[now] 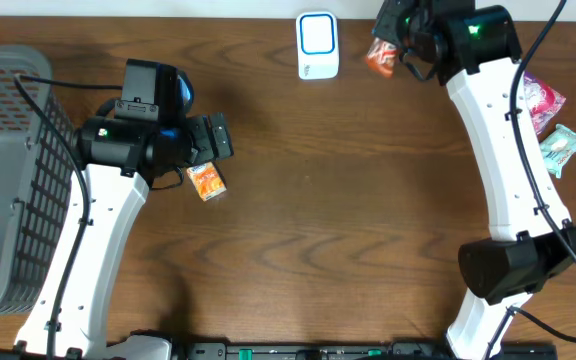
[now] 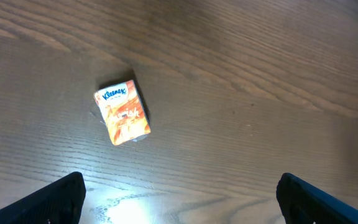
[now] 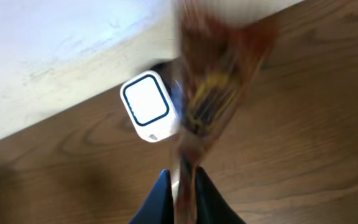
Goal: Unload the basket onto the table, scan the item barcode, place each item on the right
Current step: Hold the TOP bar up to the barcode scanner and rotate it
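The overhead view is evenly lit and sharp; the grain of the dark wooden table [image 1: 348, 230] is clear. The white barcode scanner [image 1: 318, 45] is the brightest thing, almost washed out. In the left wrist view a pale patch of glare lies on the table just below the Kleenex pack [image 2: 122, 112], which is in focus. The wood far above the pack is soft, and the left gripper's fingertips [image 2: 61, 196] are dark and unfocused. In the right wrist view the snack packet [image 3: 219, 81] beside the scanner is heavily smeared by blur. The scanner is fairly sharp, and the white surface [image 3: 55, 50] above it is very bright.
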You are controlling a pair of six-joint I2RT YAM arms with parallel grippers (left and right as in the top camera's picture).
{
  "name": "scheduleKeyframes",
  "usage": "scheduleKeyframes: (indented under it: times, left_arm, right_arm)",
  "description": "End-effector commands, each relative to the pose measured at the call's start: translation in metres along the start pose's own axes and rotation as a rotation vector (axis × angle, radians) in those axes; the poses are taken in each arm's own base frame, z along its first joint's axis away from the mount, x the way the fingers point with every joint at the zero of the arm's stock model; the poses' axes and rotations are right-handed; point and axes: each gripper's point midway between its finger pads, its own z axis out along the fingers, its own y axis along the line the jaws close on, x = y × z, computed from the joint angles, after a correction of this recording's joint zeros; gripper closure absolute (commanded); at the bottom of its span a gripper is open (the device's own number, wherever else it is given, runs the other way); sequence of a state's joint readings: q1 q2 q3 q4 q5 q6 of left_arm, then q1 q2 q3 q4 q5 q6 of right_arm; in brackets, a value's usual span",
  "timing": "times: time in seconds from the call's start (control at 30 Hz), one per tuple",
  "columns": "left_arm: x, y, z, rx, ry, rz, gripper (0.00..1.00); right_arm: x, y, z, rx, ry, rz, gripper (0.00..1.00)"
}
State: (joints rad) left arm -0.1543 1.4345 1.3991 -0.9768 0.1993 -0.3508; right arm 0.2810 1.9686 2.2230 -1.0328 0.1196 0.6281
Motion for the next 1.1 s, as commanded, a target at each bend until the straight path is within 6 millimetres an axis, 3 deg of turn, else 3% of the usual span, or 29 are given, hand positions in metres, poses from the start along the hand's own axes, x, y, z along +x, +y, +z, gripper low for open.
scheduleKeyframes:
  times: [0.0, 0.13, 0.23, 0.43, 0.57, 0.83, 0.97, 1.07]
  left_arm:
    - [-0.001, 0.001, -0.001, -0.006, -0.003, 0.004, 0.02]
    - [-0.001, 0.001, -0.001, -0.006, -0.003, 0.004, 0.02]
    - [-0.001, 0.001, -0.001, -0.006, -0.003, 0.004, 0.02]
    - [-0.001, 0.001, -0.001, -0.006, -0.003, 0.005, 0.02]
    - [-0.001, 0.001, -0.001, -0.006, -0.003, 0.004, 0.02]
    - [-0.001, 0.001, -0.001, -0.006, -0.003, 0.004, 0.02]
    - [-0.001, 0.001, -0.001, -0.006, -0.003, 0.004, 0.02]
    - [-0.001, 0.001, -0.001, -0.006, -0.003, 0.004, 0.02]
  right_arm:
    - [0.003, 0.000, 0.004, 0.004, 0.013, 0.003, 0.90]
    - [0.005, -0.001, 0.005, 0.008, 0.018, 0.003, 0.90]
    - [0.004, -0.001, 0.005, 0.012, 0.016, 0.003, 0.99]
    - [0.010, -0.010, 0.012, 0.053, 0.023, -0.002, 0.83]
    - [0.028, -0.027, 0.043, 0.108, 0.039, -0.009, 0.70]
    - [0.084, -0.032, 0.112, 0.000, 0.105, 0.000, 0.41]
    - [0.104, -0.027, 0.133, -0.069, 0.214, 0.024, 0.39]
    - [0.114, -0.036, 0.147, -0.049, 0.294, 0.055, 0.39]
